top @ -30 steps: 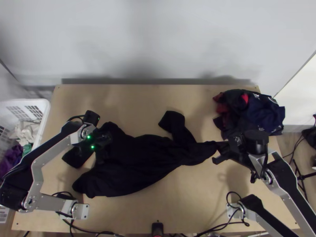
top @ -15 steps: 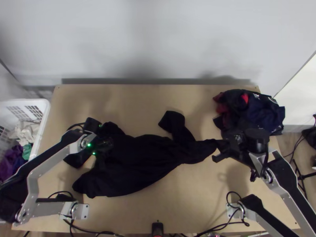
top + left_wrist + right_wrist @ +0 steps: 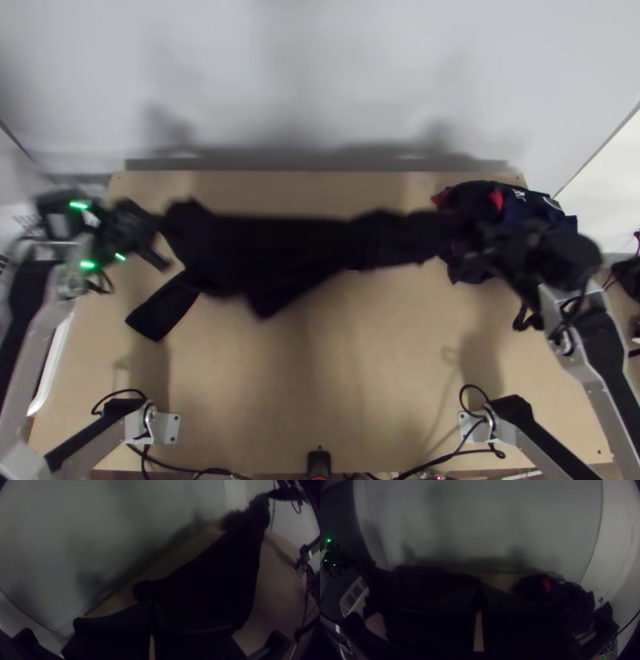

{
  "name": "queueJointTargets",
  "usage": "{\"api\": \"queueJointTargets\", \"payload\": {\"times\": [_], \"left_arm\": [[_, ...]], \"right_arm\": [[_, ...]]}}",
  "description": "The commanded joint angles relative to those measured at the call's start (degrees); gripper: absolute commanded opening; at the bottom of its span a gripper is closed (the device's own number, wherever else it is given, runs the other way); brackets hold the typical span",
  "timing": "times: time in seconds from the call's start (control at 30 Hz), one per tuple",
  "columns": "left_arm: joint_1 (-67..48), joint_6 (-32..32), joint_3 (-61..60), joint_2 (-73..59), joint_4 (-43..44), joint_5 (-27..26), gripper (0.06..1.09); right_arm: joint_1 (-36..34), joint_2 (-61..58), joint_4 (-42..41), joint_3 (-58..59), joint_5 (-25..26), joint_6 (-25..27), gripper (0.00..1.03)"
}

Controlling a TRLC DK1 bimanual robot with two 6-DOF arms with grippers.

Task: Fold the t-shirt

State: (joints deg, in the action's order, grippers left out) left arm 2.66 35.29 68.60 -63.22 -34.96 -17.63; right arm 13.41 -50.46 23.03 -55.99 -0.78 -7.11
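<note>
Wall (image 3: 320, 72) beyond; left gripper (image 3: 153, 602) and right gripper (image 3: 479, 586) clench t-shirt (image 3: 276, 250) between them; I judge this the spreading step; next, lower flat.

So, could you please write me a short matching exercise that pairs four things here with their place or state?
Things:
1. black shirt
2. clothes pile
3. white basket
4. left gripper

Places and states:
A. beside the left edge of the table
B. stretched out across the table
C. shut on one end of the shirt
D. near the table's far right corner

Right pairs: 1-B, 2-D, 3-A, 4-C
</note>
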Motion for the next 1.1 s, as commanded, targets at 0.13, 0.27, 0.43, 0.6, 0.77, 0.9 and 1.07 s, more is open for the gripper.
{"api": "queueJointTargets", "payload": {"times": [0.13, 0.27, 0.43, 0.6, 0.77, 0.9, 1.07], "left_arm": [[11.0, -7.1, 8.0, 19.9, -2.2, -0.7, 0.1], [10.1, 1.8, -13.5, 34.5, -8.4, -0.9, 0.1], [6.9, 1.0, -17.7, 44.5, -16.3, -1.3, 0.1], [2.2, 0.9, -16.6, 44.9, -22.3, -1.5, 0.1], [0.5, 0.1, -18.1, 42.7, -22.6, -6.0, 0.1], [-6.5, 0.5, -17.9, 37.0, -21.7, -6.0, 0.1], [-12.8, 4.4, -22.6, 24.1, -25.7, -6.2, 0.1]], "right_arm": [[-1.2, 3.6, 2.9, -11.0, 5.0, 1.9, 0.03], [0.0, 6.8, 16.2, 1.8, -3.8, 10.1, 0.03], [2.0, 13.5, 20.4, 10.5, -3.9, 10.7, 0.03], [5.0, 13.4, 23.0, 13.0, -4.1, 10.7, 0.03], [8.7, 10.2, 23.0, 14.9, -6.3, 10.5, 0.07], [11.5, 7.0, 23.1, 16.3, -7.2, 10.5, 0.07], [14.5, 0.9, 25.0, 16.7, -8.2, 11.4, 0.03]]}}
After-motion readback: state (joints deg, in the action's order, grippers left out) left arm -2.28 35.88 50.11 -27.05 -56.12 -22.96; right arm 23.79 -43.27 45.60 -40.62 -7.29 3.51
